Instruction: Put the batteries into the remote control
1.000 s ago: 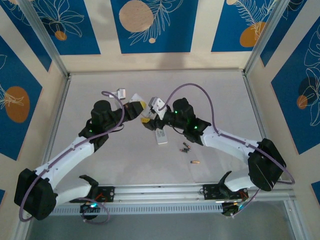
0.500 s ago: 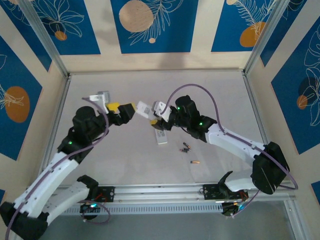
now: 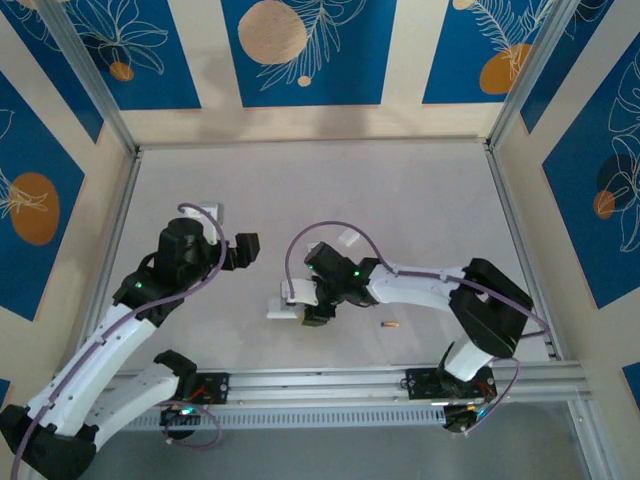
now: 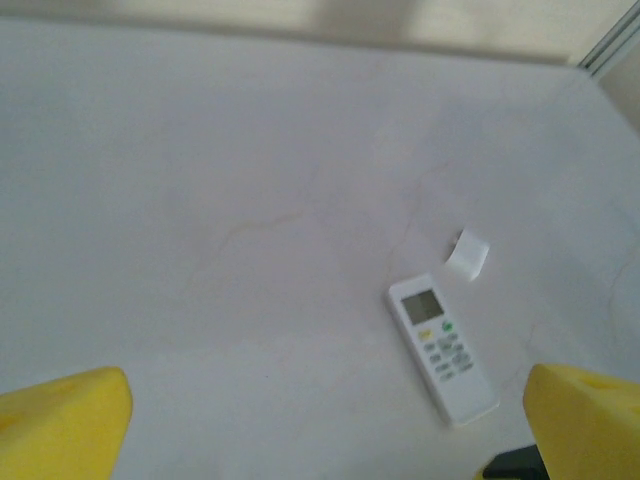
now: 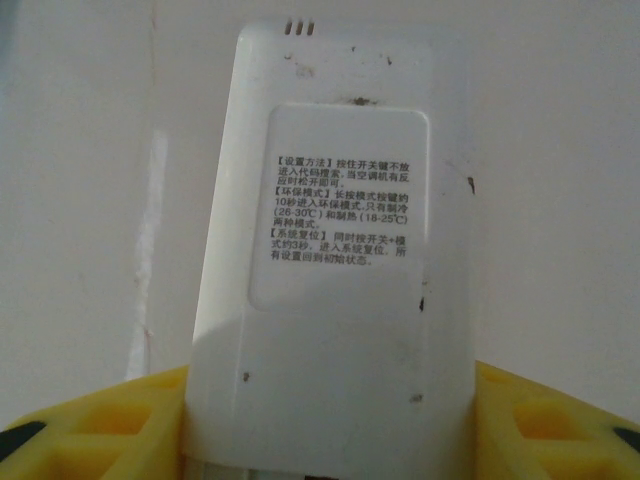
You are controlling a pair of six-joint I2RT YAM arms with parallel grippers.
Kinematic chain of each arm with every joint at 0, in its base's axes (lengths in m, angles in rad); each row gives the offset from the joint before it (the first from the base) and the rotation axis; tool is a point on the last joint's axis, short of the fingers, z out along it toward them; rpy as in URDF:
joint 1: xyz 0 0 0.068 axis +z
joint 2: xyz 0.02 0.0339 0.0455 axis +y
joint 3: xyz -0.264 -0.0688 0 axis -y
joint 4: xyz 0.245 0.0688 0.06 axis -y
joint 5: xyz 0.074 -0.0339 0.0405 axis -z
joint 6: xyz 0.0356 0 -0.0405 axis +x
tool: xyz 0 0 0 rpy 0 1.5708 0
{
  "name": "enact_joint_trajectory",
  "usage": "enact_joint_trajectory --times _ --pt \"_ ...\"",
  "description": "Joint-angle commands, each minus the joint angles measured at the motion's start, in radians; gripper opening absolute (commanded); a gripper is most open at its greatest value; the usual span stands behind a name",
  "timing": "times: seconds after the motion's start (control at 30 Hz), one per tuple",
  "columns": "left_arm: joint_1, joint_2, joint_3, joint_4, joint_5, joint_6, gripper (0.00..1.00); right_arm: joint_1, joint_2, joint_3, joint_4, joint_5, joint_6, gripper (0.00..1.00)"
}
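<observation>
left gripper (image 4: 325, 400): jaws spread wide with nothing between them; yellow pads (image 4: 70, 420) cut off at the frame corners.
right gripper (image 5: 330, 445): clamped across the near end of the held remote (image 5: 335, 260); its pads run off the bottom edge.
held remote: white, back side up, printed label (image 5: 340, 215) showing; its near end is out of frame, so the battery bay cannot be judged.
orange battery (image 3: 390, 324): lies on the table (image 3: 420, 190) near the right gripper, to its right and apart from it; tiny.
face-up remote (image 4: 443, 350): flat on the table in the left wrist view, buttons blurred; a small white piece (image 4: 467, 253) lies just beyond it.
</observation>
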Motion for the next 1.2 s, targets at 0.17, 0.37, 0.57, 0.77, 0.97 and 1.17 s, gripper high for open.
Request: enact_joint_trajectory --times 0.17,0.37,0.57,0.77,0.97,1.17 --pt "0.014 0.049 -0.022 0.035 0.082 -0.039 1.00 0.041 0.101 -0.037 0.110 0.081 0.013 0.62" --pt "0.018 0.071 -0.014 0.047 0.095 -0.032 1.00 0.039 0.018 -0.050 0.111 0.100 0.028 0.79" --pt "0.024 0.054 -0.015 0.035 0.139 -0.004 1.00 0.000 -0.267 -0.069 0.019 0.123 0.433 0.79" --pt "0.024 0.049 -0.035 0.057 0.236 0.005 1.00 -0.172 -0.437 -0.005 -0.615 0.296 1.494 0.64" --pt "0.025 0.074 -0.028 0.058 0.293 0.002 1.00 -0.300 -0.606 -0.126 -0.814 0.203 1.900 0.43" --pt "0.025 0.040 -0.073 0.071 0.305 -0.027 1.00 -0.301 -0.636 -0.242 -0.728 0.122 2.270 0.40"
